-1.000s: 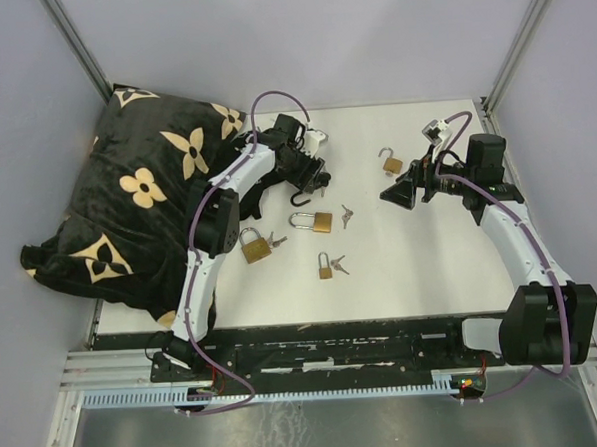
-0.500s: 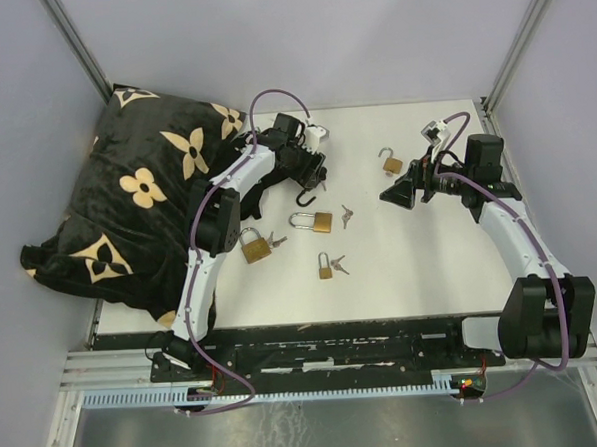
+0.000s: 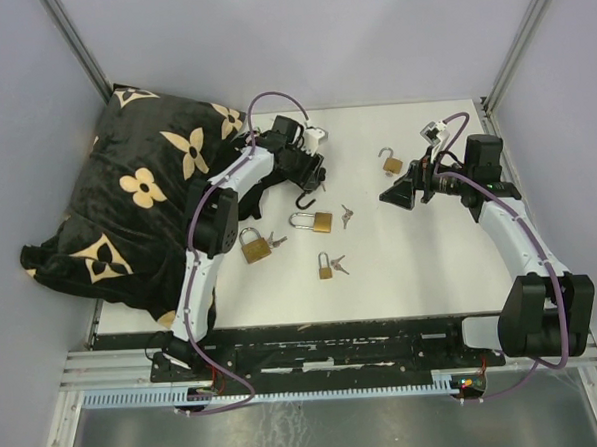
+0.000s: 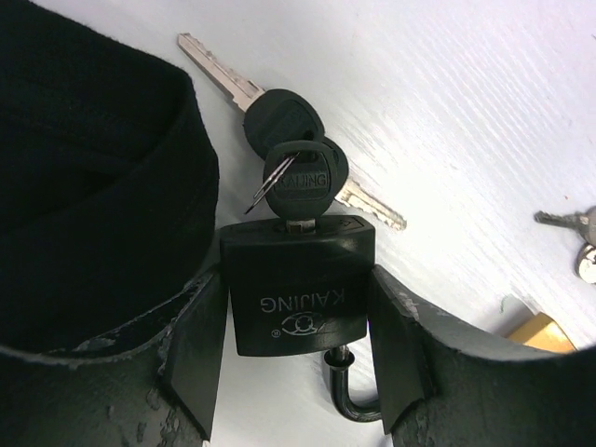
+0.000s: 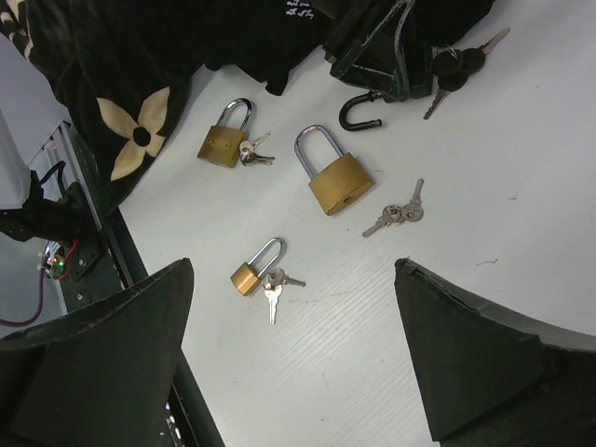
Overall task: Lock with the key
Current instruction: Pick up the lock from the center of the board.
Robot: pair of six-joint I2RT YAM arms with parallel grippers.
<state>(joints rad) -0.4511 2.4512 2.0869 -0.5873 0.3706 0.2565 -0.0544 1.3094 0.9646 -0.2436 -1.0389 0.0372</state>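
Observation:
A black padlock (image 4: pixel 298 289) marked KAIJING sits between the fingers (image 4: pixel 197 345) of my left gripper (image 4: pixel 298 312), which is shut on its body. Its shackle (image 4: pixel 358 396) is swung open. A black-headed key (image 4: pixel 298 179) is in its keyhole, and two more keys on the same ring (image 4: pixel 284 114) lie on the table. In the top view the left gripper (image 3: pixel 310 171) is at the blanket's edge, with the open shackle (image 3: pixel 302 197) below it. My right gripper (image 3: pixel 398 193) is open and empty above the table at the right, also seen in the right wrist view (image 5: pixel 289 363).
A black blanket with beige flowers (image 3: pixel 137 192) fills the back left. Three shut brass padlocks (image 3: pixel 253 245) (image 3: pixel 314 221) (image 3: pixel 325 266) lie mid-table with keys (image 3: pixel 346 217) beside them. An open brass padlock (image 3: pixel 391 163) lies near the right gripper.

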